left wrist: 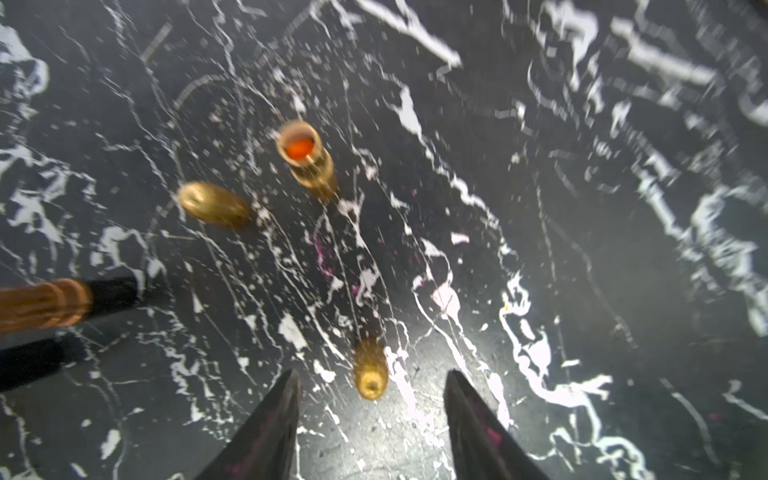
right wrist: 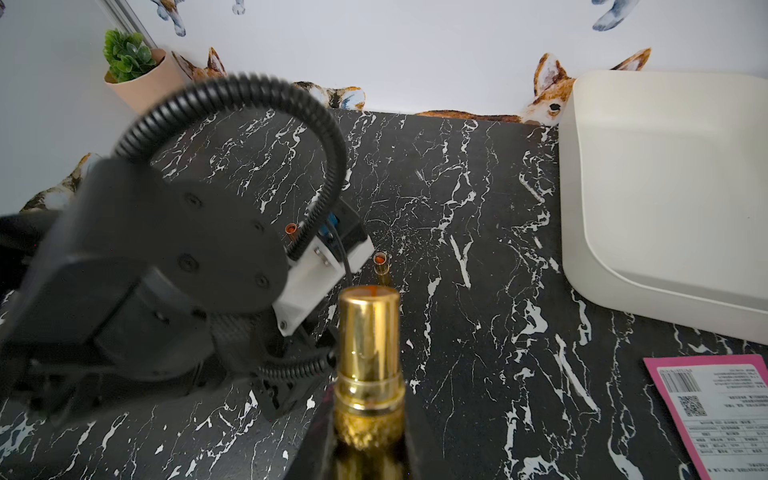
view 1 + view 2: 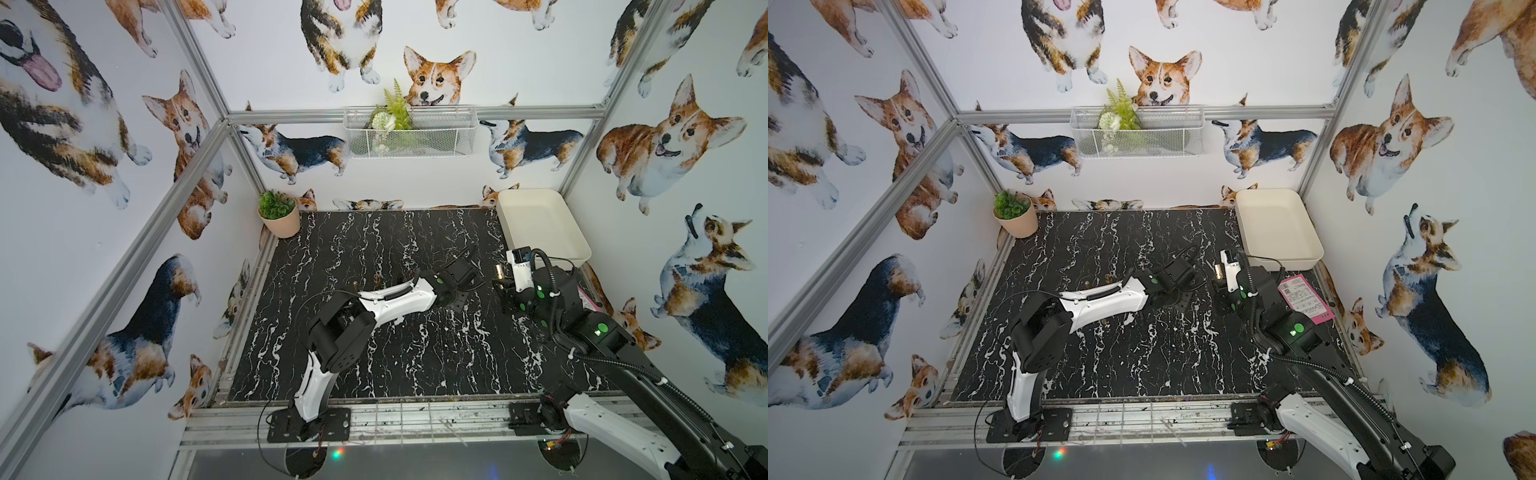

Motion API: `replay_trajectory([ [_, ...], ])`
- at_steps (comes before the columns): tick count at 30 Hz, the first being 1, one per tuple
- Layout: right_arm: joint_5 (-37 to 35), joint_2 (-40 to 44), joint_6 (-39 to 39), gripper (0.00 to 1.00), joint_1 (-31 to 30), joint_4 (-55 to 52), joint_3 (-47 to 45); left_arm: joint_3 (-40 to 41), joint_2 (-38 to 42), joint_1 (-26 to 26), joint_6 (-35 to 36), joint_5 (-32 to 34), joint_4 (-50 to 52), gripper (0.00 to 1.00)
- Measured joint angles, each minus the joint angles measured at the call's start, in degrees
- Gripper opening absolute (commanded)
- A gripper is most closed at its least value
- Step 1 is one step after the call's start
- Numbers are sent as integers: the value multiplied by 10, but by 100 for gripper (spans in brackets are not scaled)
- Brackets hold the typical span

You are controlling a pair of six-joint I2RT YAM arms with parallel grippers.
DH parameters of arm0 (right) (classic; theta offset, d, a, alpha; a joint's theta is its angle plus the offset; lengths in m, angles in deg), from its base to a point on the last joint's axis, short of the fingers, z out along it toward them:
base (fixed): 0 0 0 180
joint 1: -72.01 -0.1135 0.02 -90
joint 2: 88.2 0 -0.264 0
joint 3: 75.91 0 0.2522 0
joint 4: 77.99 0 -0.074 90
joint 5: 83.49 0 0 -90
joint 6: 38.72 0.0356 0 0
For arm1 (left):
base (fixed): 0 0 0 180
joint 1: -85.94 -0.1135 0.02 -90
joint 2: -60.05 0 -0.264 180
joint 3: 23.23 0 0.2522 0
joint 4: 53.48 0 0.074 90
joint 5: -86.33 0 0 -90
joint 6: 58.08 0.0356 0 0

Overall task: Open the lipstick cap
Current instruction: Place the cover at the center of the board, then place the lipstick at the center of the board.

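Note:
My right gripper (image 2: 369, 399) is shut on the base of a gold lipstick (image 2: 369, 332) and holds it upright with no cap on; a sliver of orange shows at its top. In both top views that lipstick (image 3: 498, 272) (image 3: 1218, 271) stands at the right of the table. A gold cap (image 1: 370, 376) rests on the black marble table (image 1: 540, 208), just ahead of my left gripper (image 1: 372, 371). The left jaws stand apart, with neither finger touching the cap. In a top view the left gripper (image 3: 455, 299) points down, left of the right one.
An uncapped lipstick (image 1: 307, 162) with an orange stick stands beyond the cap, beside another gold cap (image 1: 214, 203) and a copper-and-black tube (image 1: 45, 303). A white tray (image 3: 540, 224) sits at the back right, a potted plant (image 3: 278, 214) at the back left, and a pink label sheet (image 3: 1306, 299) by the right edge.

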Motion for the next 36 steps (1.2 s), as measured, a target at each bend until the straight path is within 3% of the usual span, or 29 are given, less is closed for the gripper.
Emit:
replay_trajectory([
  [6,19,-8,-4,11,0,2,1,-11,64,-51,-28,-66,28,59],
  [10,48,-18,-16,12,0,12,-1,-21,116,-96,-42,-145,42,59],
  [18,149,-58,-34,12,0,38,-8,-76,148,-165,-46,-335,95,58],
  [26,218,-98,-34,13,0,71,0,-79,151,-171,-57,-478,104,58],
  [36,237,-136,-42,12,-21,77,19,-62,153,-161,-55,-531,106,55],
])
